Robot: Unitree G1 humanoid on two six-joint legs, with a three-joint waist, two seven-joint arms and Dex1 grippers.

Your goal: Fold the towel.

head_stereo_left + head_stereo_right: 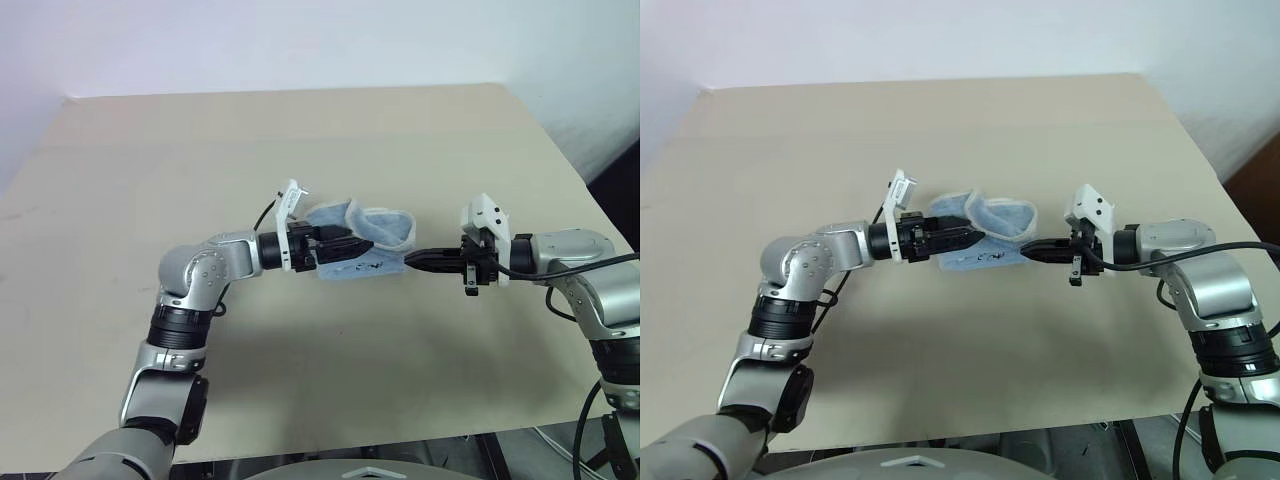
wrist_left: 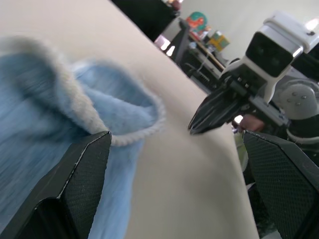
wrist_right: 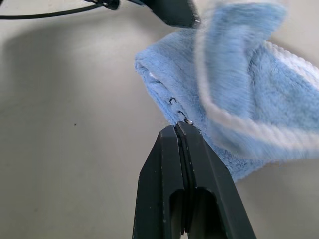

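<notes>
The towel (image 1: 385, 228), light blue terry with a white border, lies rumpled in the middle of the table, one edge curled up into a loop. Small dark marks (image 3: 179, 112) show on its lower layer. My left gripper (image 1: 355, 245) reaches in level from the left over the towel, open, with its fingers (image 2: 84, 179) spread wide and nothing between them. From the right, my right gripper (image 1: 415, 260) points at the towel's right edge; it is shut and empty, its tip (image 3: 178, 128) just short of the cloth (image 3: 239, 99). The two grippers face each other, a short gap apart.
The beige table (image 1: 300, 130) stretches wide around the towel, with its front edge (image 1: 400, 445) near me and the right edge (image 1: 570, 160) slanting away. A white wall stands behind the table.
</notes>
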